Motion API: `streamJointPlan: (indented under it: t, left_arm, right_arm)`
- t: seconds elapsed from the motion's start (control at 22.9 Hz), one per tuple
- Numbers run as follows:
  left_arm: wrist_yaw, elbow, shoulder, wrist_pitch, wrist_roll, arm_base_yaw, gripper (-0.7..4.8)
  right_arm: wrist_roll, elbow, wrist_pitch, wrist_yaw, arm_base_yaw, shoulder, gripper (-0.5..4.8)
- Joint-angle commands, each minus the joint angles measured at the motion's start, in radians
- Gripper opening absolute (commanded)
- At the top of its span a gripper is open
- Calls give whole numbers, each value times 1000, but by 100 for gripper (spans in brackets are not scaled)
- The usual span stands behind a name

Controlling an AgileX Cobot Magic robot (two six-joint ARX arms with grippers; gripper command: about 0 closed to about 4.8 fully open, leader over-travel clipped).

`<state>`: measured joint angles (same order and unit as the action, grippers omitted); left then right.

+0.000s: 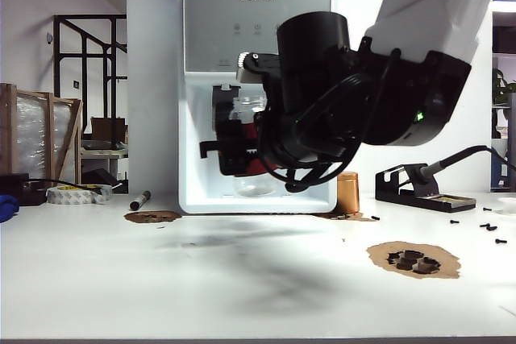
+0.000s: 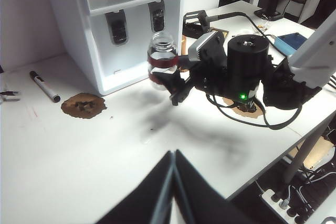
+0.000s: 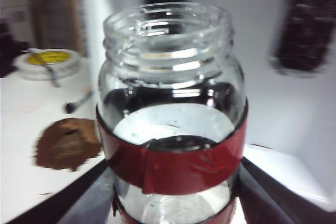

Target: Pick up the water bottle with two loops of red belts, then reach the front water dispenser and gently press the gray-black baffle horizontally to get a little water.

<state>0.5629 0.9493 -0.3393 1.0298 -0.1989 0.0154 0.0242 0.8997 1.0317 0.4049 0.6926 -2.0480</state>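
Exterior view: "AUX" water dispenser (image 1: 256, 6); right claw (image 3: 173, 182) pinches water bottle (image 3: 170, 114); left claw (image 2: 172, 182) pressed together.

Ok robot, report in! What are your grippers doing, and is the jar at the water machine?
Right gripper shut on water bottle, upright, near the water dispenser bay. Left gripper shut, hanging back. Nothing blocking.

Right gripper (image 1: 234, 147) holds the water bottle (image 1: 251, 130) upright, clear of the table (image 1: 242, 279), in front of the water dispenser (image 1: 256, 30) tap bay at the table's far edge. Copper cylinder (image 1: 347, 193) stands just beside the dispenser. Left gripper shut.
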Motion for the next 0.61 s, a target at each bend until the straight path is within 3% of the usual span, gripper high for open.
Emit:
streamJointPlan:
  t: [0.04, 0.31, 0.52, 0.61]
  left_arm:
    - [6, 7, -4, -13, 26, 1, -4]
    - [32, 37, -7, -26, 51, 1, -4]
    - [81, 178, -105, 111, 51, 1, -4]
    - [72, 212, -136, 104, 51, 1, -4]
  right_arm:
    - [34, 3, 26, 172, -3, 11, -5]
    - [34, 3, 51, 196, -3, 11, -5]
    - [18, 4, 62, 163, -50, 10, -5]
    - [17, 4, 63, 124, -77, 10, -5]
